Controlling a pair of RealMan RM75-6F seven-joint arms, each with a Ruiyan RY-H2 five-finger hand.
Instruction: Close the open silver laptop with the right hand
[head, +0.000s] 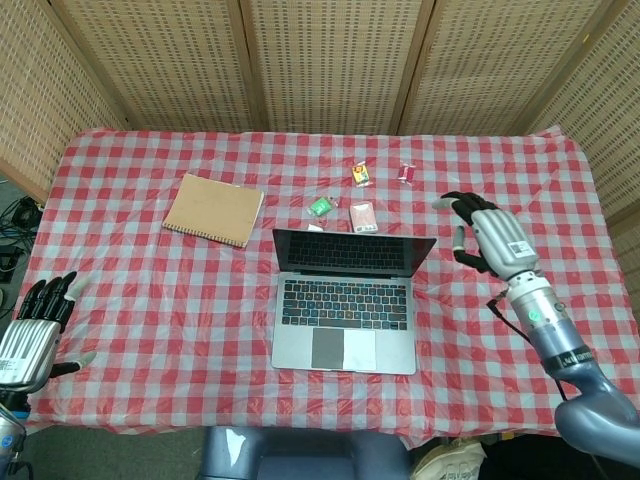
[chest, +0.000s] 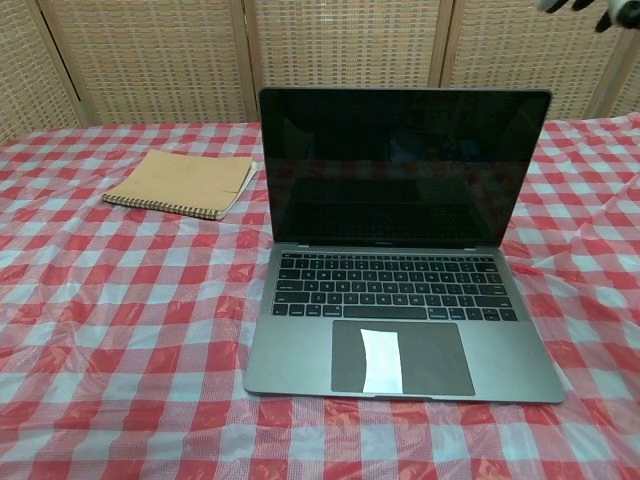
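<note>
The silver laptop (head: 345, 315) stands open at the table's middle, its dark screen (chest: 404, 168) upright and a white reflection on the trackpad. My right hand (head: 487, 235) hovers to the right of the screen's top edge, fingers spread, holding nothing and apart from the lid. In the chest view only its fingertips (chest: 570, 4) show at the top right corner. My left hand (head: 35, 326) hangs off the table's front left edge, fingers apart and empty.
A tan spiral notebook (head: 213, 209) lies left of the laptop's screen. Several small packets (head: 363, 216) are scattered behind the lid. The red checked cloth (head: 150, 290) covers the table. Wicker screens (head: 330, 60) stand at the back.
</note>
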